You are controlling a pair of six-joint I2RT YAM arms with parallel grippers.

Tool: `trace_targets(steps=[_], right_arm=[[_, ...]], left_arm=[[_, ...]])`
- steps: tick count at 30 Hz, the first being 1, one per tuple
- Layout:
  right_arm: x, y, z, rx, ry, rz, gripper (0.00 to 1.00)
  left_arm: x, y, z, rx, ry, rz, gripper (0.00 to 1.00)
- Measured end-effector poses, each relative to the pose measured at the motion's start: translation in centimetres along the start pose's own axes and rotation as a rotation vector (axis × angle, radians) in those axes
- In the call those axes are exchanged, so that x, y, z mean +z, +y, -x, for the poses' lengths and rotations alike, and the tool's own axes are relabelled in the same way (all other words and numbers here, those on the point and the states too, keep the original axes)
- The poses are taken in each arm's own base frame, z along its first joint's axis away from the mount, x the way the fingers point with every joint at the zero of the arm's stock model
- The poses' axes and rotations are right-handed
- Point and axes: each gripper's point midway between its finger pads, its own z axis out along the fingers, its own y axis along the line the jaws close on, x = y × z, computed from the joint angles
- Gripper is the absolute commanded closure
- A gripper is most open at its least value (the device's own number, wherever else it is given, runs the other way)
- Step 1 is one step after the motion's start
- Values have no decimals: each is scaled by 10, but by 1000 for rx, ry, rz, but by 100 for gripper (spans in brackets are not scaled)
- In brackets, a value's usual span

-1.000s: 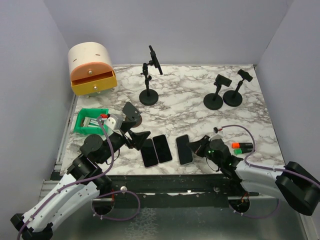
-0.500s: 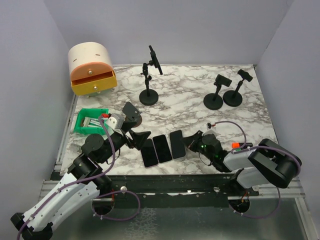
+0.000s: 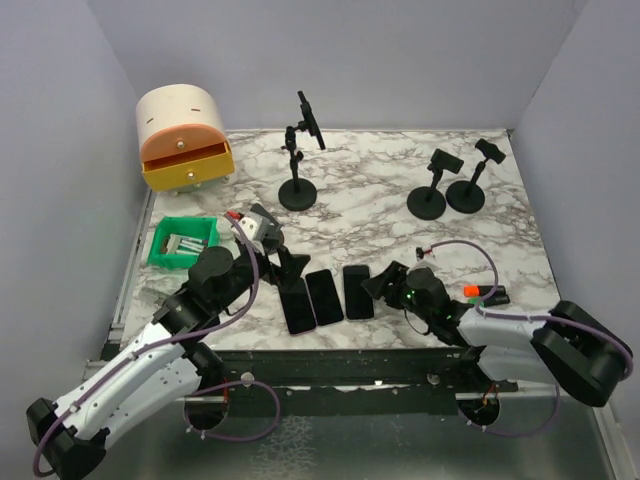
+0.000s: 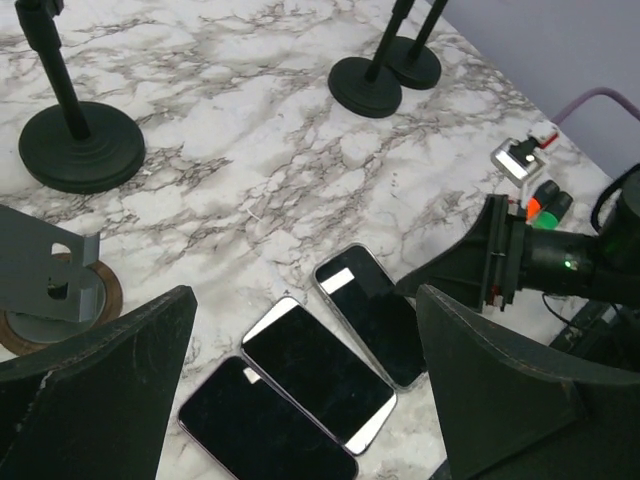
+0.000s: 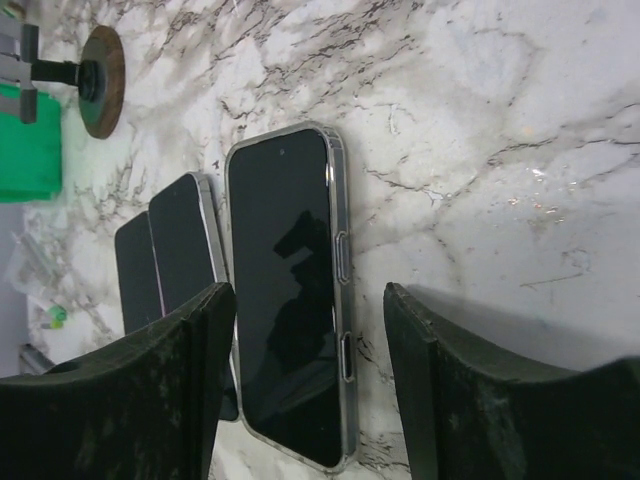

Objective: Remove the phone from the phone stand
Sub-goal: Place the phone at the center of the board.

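The phone [image 5: 285, 290] lies flat near the tabletop's [image 3: 380, 215] front edge, free between the right gripper's [image 5: 310, 290] parted fingers; the left gripper [image 4: 305, 300] gapes empty. Likely stiff, slick, thin: pinch its long edges.

No words, brands or numbers can be read on the phones [image 4: 318, 375], the stands [image 3: 297, 193] or the tabletop [image 3: 380, 215].

Three phones [image 3: 325, 295] side by side at the front of the table [image 3: 380, 215], stands [image 3: 297, 193] well behind them
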Motion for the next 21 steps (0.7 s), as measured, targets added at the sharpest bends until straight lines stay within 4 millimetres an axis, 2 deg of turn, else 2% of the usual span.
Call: trace_targets(steps=[3,5,10,13,17,21], right_arm=[[-9,-1,7,-56,5,-38,28],[-17,7,19,-93,-11,-46,27],[-51,58,72,-193,-116,25,30],[-76,81,96,-244,-177,91,33],[-98,88,106,-288,-208,128,34],[-110,88,107,-328,-206,144,35]], left_arm=[[17,11,5,5,25,77,8],[31,20,15,13,28,145,8],[81,56,39,16,44,332,10],[93,93,52,-24,24,432,12],[117,135,68,-67,-14,530,16],[138,160,66,-76,-15,553,18]])
